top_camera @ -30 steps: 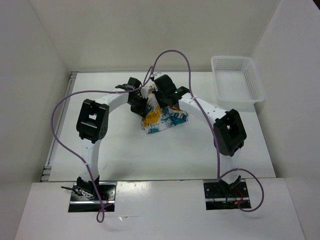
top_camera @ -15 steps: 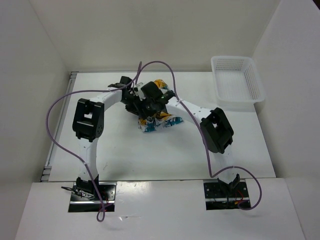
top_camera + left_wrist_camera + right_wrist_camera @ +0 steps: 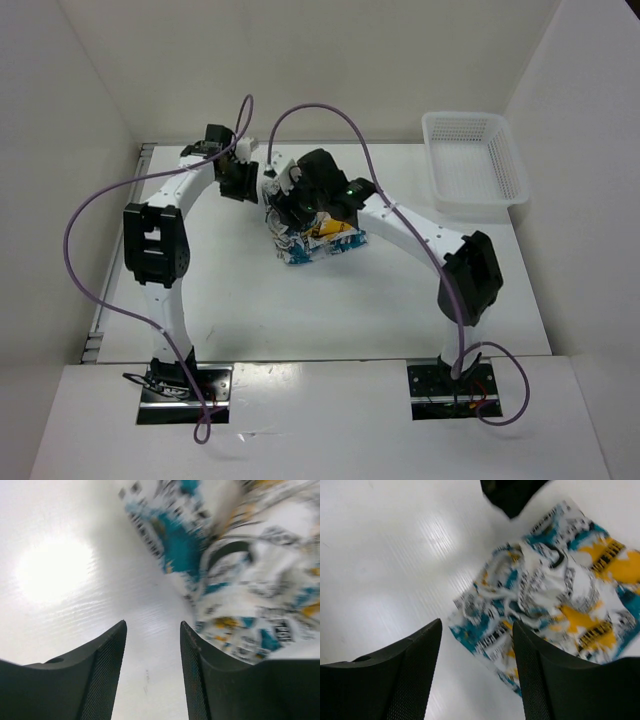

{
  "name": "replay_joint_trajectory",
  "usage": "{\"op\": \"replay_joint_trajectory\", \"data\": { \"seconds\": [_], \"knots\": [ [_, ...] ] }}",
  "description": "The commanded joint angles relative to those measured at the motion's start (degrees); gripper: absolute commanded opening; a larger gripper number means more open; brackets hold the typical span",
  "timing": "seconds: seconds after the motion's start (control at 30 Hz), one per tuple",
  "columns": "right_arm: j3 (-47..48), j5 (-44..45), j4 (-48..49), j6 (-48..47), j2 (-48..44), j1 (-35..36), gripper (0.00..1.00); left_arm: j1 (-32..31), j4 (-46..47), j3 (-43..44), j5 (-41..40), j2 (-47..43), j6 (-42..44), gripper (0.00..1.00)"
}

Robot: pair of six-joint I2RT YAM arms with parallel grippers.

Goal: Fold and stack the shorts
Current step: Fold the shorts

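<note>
Shorts lie in a crumpled heap on the table, about mid-table and a bit left of centre, in the far half. Not folded: the print faces up with yellow patches to the right and teal along the near-left edge. One bunch only, nothing stacked.

Left gripper sits just far-left of the heap, low over the table. In the left wrist view its fingers are apart with only bare table between them. The shorts are blurred there, just past the right finger on the far-right side. Cannot tell if that finger touches the cloth.

Right gripper is over the far-left part of the heap, its black wrist covering the top of the fabric. In the right wrist view its fingers are spread wide and hold nothing. A teal-and-white corner of the shorts shows in the gap past the tips. Contact with the cloth cannot be told. A dark shape pokes in at the far edge of that view, unclear what it is.

White mesh basket stands at the far-right corner of the table, well apart from the shorts. Purple cables loop up from both arms.
</note>
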Motion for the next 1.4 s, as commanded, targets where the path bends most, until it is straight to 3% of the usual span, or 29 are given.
{"op": "replay_joint_trajectory", "data": {
  "seconds": [0.0, 0.1, 0.27, 0.5, 0.57, 0.67, 0.77, 0.8, 0.87, 0.93, 1.1, 1.3, 1.37],
  "knots": [
    [-9.5, 8.37, 2.99, -7.57, -3.79, -0.86, 0.64, -3.59, -2.49, 4.11, 2.25, -6.1, 1.34, 0.55],
    [-15.32, 11.55, 5.37, -10.21, -3.8, -4.1, 0.65, -6.05, -2.5, 3.41, 2.97, -5.23, 1.34, 0.58],
    [-15.6, 12.86, 8.44, -14.16, 1.55, -5.6, 0.73, -8.52, -3.03, 3.41, 0.51, 0.57, 1.34, 0.58],
    [-11.55, 13.39, 10.9, -14.17, 7.8, -5.6, 0.71, -8.52, -1.45, 5.77, -1.6, 3.66, 1.34, 0.58],
    [-10.93, 13.4, 10.91, -14.17, 9.03, -5.6, 0.68, -8.52, -1.97, 5.78, -1.6, 5.06, 1.34, 0.53],
    [-10.93, 13.92, 11.44, -14.17, 10.61, -5.6, 0.54, -8.52, -3.2, 5.78, -0.73, 6.29, 1.34, 0.43],
    [-11.46, 14.97, 11.44, -14.96, 10.62, -5.6, 0.22, -8.52, -3.21, 5.78, -0.73, 6.91, 1.34, 0.25],
    [-11.98, 15.76, 11.44, -15.66, 10.62, -5.6, 0.07, -8.52, -3.21, 5.78, -0.73, 7.61, 1.34, 0.13],
    [-12.77, 16.38, 11.44, -16.89, 9.83, -5.6, 0.0, -8.52, -3.21, 7.35, -0.73, 7.61, 1.34, 0.05],
    [-14.53, 16.38, 11.44, -18.04, 7.64, -5.6, 0.0, -8.52, -3.21, 9.2, -0.73, 8.23, 1.34, 0.0],
    [-22.42, 14.02, 10.82, -20.83, -1.4, -5.6, 0.0, -7.39, -2.42, 18.76, -2.75, 8.84, 1.34, 0.0],
    [-32.72, 11.81, 12.66, -22.87, -8.62, -5.6, 0.0, -7.38, -1.19, 23.01, 0.67, 8.84, 1.34, 0.0],
    [-33.34, 10.67, 12.67, -23.48, -9.16, -5.6, 0.1, -7.99, -1.19, 22.4, 0.68, 9.99, 1.34, 0.0]
  ]
}}
